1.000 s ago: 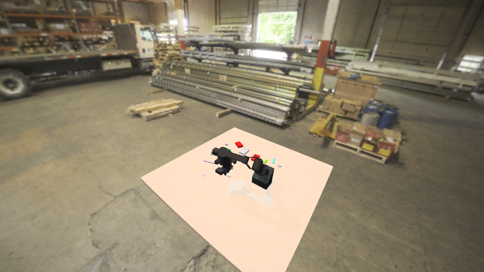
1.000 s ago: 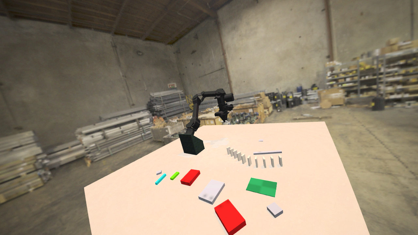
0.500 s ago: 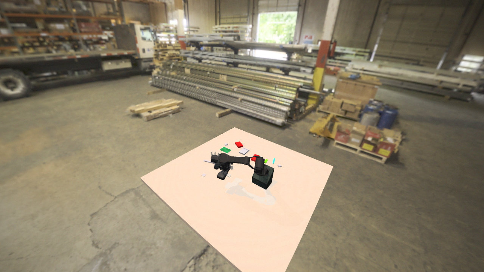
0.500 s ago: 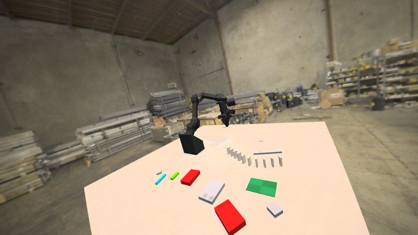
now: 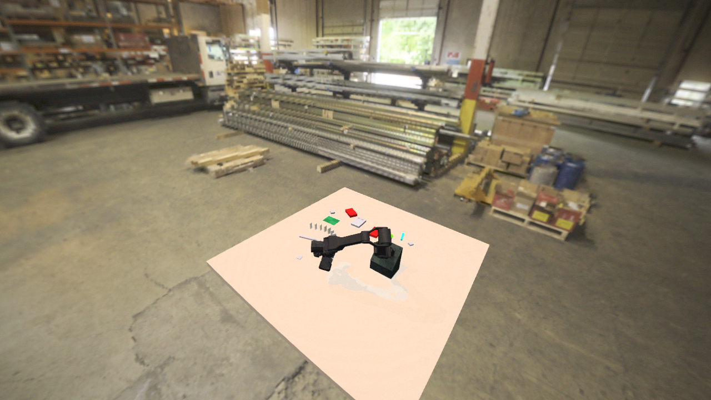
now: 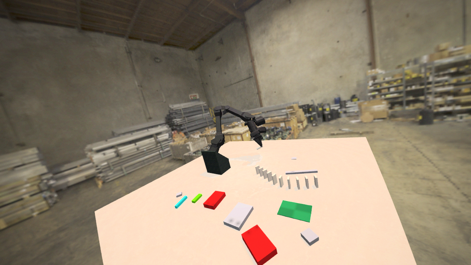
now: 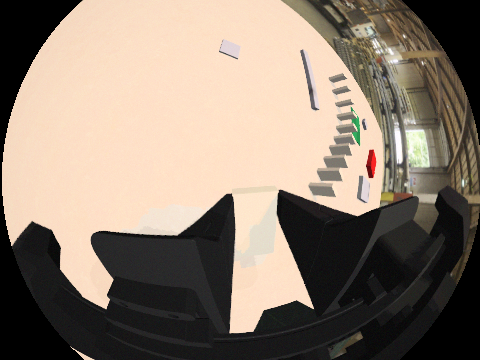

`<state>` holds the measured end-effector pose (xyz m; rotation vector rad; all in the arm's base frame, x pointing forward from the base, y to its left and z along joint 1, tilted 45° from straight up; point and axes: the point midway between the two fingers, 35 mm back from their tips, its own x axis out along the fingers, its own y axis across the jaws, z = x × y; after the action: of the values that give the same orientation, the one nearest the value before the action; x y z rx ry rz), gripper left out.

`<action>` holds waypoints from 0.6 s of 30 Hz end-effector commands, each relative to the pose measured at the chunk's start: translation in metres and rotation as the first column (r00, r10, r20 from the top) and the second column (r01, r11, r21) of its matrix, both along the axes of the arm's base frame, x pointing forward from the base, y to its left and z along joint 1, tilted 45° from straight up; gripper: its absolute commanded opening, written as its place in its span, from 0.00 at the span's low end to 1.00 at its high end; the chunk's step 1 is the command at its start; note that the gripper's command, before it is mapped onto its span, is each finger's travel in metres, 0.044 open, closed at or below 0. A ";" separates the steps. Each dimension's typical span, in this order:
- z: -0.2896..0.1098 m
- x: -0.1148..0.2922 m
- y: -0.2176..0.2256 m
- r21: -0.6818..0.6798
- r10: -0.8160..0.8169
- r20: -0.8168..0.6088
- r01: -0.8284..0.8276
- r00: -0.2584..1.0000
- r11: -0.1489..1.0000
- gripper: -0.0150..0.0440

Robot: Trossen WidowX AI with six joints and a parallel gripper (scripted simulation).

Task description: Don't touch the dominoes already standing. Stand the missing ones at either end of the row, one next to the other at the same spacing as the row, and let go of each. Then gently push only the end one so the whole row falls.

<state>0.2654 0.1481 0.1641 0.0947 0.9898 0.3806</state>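
My gripper (image 6: 261,145) (image 7: 255,193) is shut on a thin cream domino (image 6: 259,148) (image 7: 254,190), held between the fingertips above the table. In the wrist view only its narrow, pale face shows clearly. In the top view the arm hides it. The curved row has several upright cream dominoes; they stand evenly spaced. The row end nearer the arm base is a standing domino (image 6: 257,169) (image 7: 322,189); the far end is another standing domino (image 6: 316,181) (image 7: 338,77). The gripper is beyond the near end, not touching the row.
A long grey bar (image 6: 301,172) (image 7: 309,80) lies beside the far half of the row, and a small grey plate (image 6: 293,158) (image 7: 230,49) beyond it. A green sheet (image 6: 294,211), red blocks, grey blocks, a lime bar (image 6: 197,198) and a cyan bar (image 6: 181,201) lie across the row.
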 end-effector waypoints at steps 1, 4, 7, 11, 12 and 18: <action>-0.003 0.004 0.007 -0.022 -0.022 0.086 0.024 0.996 0.999 0.44; -0.002 0.007 0.012 -0.027 -0.036 0.151 0.041 0.988 0.999 0.44; 0.000 0.009 0.018 -0.025 -0.053 0.215 0.060 0.975 0.998 0.44; 0.003 0.010 0.025 -0.013 -0.082 0.301 0.090 0.950 0.996 0.44; 0.005 0.010 0.026 -0.007 -0.091 0.322 0.098 0.942 0.995 0.44; 0.013 0.008 0.035 0.042 -0.151 0.437 0.147 0.887 0.988 0.44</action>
<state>0.2764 0.1800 0.1750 0.0667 0.5916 0.2708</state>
